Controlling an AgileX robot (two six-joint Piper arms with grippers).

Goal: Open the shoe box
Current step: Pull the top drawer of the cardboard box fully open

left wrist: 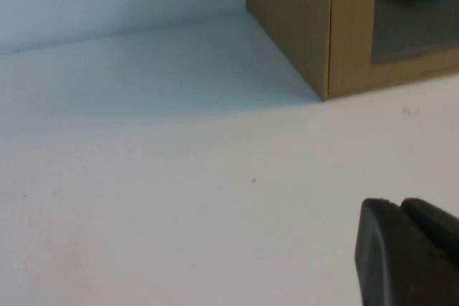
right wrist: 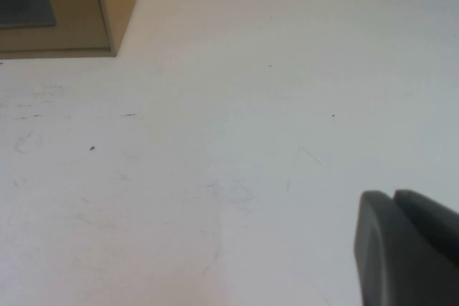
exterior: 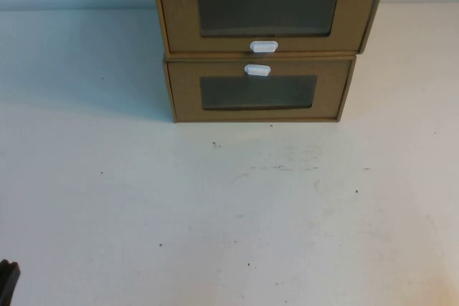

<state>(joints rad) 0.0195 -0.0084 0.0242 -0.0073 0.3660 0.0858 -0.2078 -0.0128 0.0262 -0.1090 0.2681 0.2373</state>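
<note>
Upper shoe box (exterior: pixel 267 8) on lower shoe box (exterior: pixel 258 89), far centre, both shut. Likely light, stiff cardboard, may slide: pinch a white tab (exterior: pixel 257 70). Left gripper (left wrist: pixel 399 213) near left, right gripper (right wrist: pixel 393 202) near right, jaws closed, empty.

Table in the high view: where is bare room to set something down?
Free: the whole near table in front of the stacked shoe boxes, plus strips either side of them. Crowded only far centre. Left gripper sits at the near left corner; right gripper, outside that view, hangs above bare table.
</note>
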